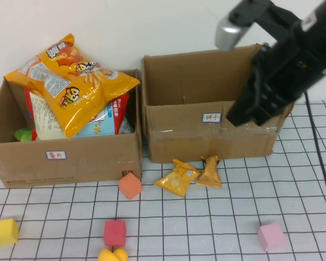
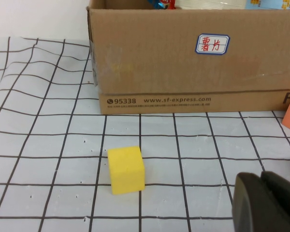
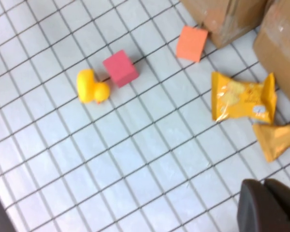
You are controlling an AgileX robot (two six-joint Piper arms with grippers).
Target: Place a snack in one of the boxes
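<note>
Two small orange snack packets lie on the grid cloth in front of the right box, one flat [image 1: 176,178] and one crumpled [image 1: 210,172]. They also show in the right wrist view, the flat packet [image 3: 242,96] and the crumpled packet [image 3: 280,140]. The right cardboard box [image 1: 206,133] looks empty. The left cardboard box [image 1: 65,160] is heaped with big snack bags [image 1: 70,81]. My right gripper [image 1: 238,116] hangs over the right box's front wall, shut and empty; it also shows in its wrist view [image 3: 267,205]. My left gripper [image 2: 263,203] is shut and empty, well above the cloth, with a yellow cube [image 2: 126,169] in its wrist view.
Foam toys lie on the cloth: a yellow cube [image 1: 5,231], an orange cube [image 1: 130,186], a red cube [image 1: 114,232], a yellow duck [image 1: 112,254] and a pink cube [image 1: 271,236]. A black cable [image 1: 320,174] runs down the right side.
</note>
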